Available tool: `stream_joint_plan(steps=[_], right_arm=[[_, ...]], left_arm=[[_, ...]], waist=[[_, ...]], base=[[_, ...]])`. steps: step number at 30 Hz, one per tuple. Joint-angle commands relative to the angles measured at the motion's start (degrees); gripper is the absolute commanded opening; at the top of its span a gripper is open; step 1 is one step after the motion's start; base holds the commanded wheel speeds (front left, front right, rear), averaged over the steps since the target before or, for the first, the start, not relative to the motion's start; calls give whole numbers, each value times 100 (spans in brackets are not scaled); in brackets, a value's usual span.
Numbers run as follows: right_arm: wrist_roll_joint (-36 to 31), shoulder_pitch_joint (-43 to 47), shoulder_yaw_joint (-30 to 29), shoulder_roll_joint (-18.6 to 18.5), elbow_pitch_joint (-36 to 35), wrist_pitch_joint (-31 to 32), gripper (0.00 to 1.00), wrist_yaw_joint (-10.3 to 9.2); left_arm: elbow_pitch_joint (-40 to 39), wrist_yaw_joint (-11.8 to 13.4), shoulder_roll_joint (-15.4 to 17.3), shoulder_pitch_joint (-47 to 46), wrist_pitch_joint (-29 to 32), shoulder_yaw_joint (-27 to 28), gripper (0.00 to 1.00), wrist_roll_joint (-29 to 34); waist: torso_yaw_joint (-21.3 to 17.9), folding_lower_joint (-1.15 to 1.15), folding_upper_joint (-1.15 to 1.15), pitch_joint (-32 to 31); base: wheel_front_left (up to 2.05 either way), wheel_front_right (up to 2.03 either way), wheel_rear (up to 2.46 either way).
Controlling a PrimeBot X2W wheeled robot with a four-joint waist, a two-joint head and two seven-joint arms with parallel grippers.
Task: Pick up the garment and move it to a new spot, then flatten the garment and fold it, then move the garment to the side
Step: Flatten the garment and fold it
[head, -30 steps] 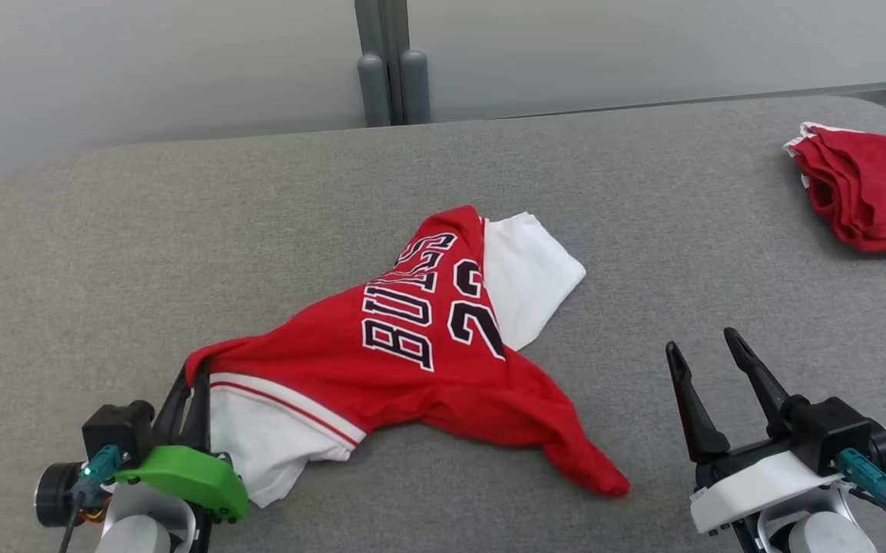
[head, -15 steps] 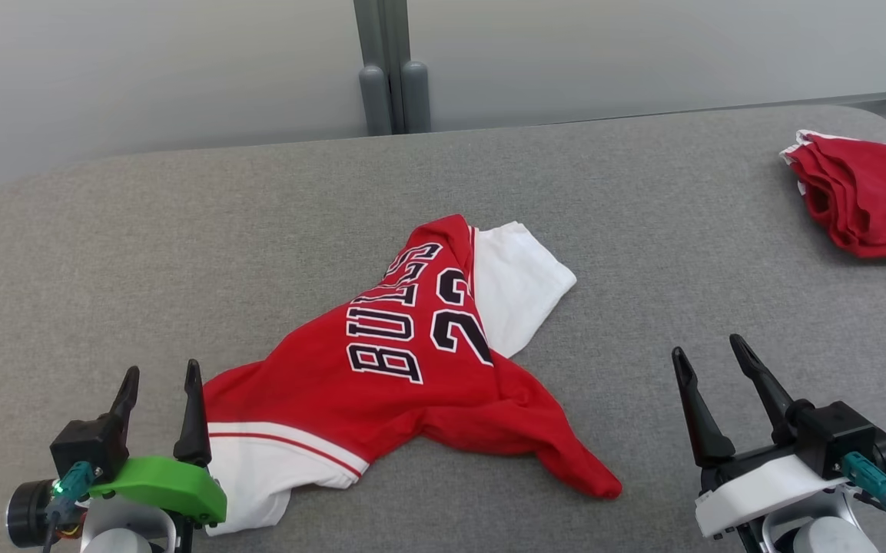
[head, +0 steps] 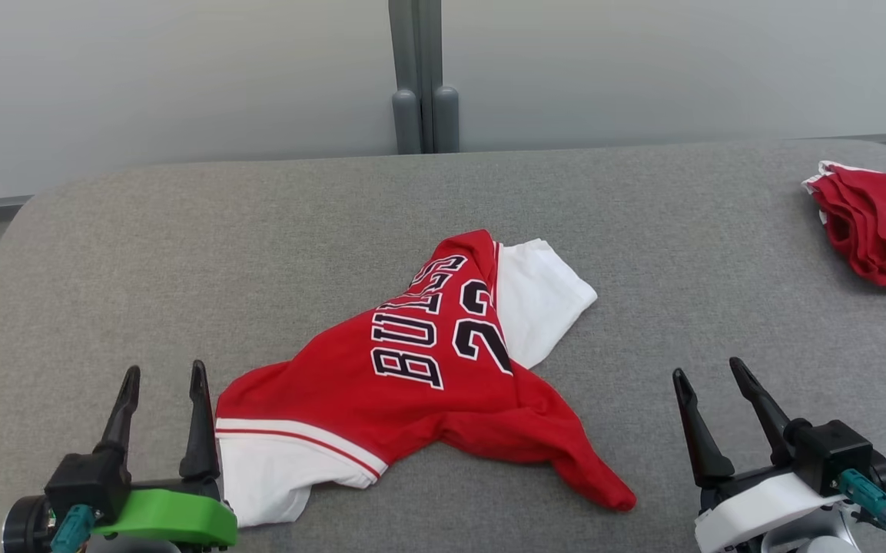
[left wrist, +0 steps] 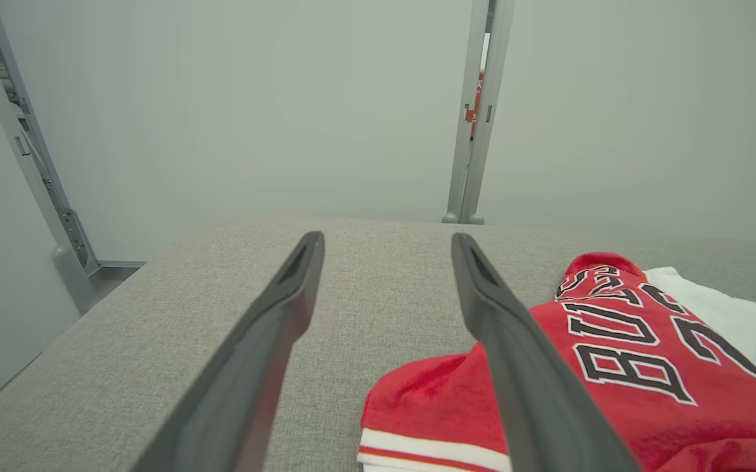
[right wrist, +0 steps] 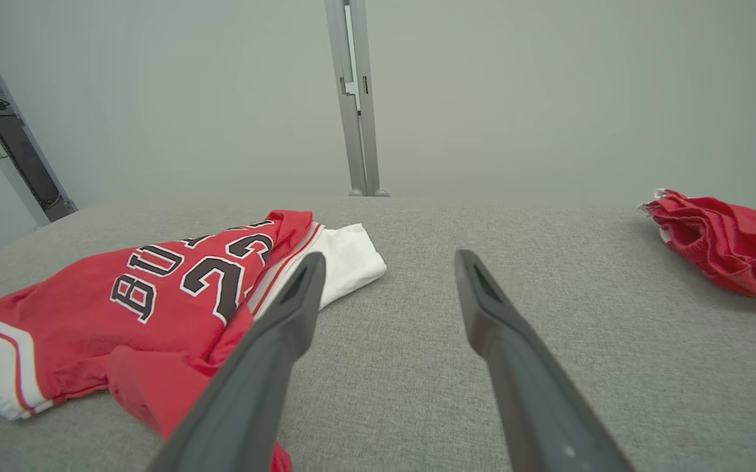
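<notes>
I am reading this as the flattening step about to begin: the crumpled red-and-white lettered jersey (head: 427, 369) is lying bunched at the centre of the grey fabric desk (head: 181, 246). My left tool (head: 164, 370) at 7 o'clock and right tool (head: 706, 369) at 5 o'clock are gaping wide, empty; next I am needing two corner grips.

Long dark tapered fingers (head: 198, 422), left pincer (head: 165, 370) on a green bracket (head: 166, 518), right pincer (head: 706, 368) on a white bracket (head: 750, 503), teal plugs (head: 857, 468)

Grey surface (head: 181, 253): jersey (head: 427, 403), red bundle (head: 884, 230)
</notes>
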Motion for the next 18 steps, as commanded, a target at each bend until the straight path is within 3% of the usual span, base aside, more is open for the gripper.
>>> stream_joint_plan(steps=[1,8,18], right_arm=[[59,60,17,-8,49,-19,100,-11],[179,57,210,-120,483,9,100,-11],[427,-347,1043,-369,1414,294,100,-11]], left_arm=[[-26,-43,3,102,2,5,100,59],[23,-144,-63,199,2,39,100,189],[155,-188,-140,112,2,1,100,209]], waist=[[22,0,0,-40],[62,0,0,-85],[159,0,0,-46]], base=[[0,0,0],[0,0,0],[0,0,0]])
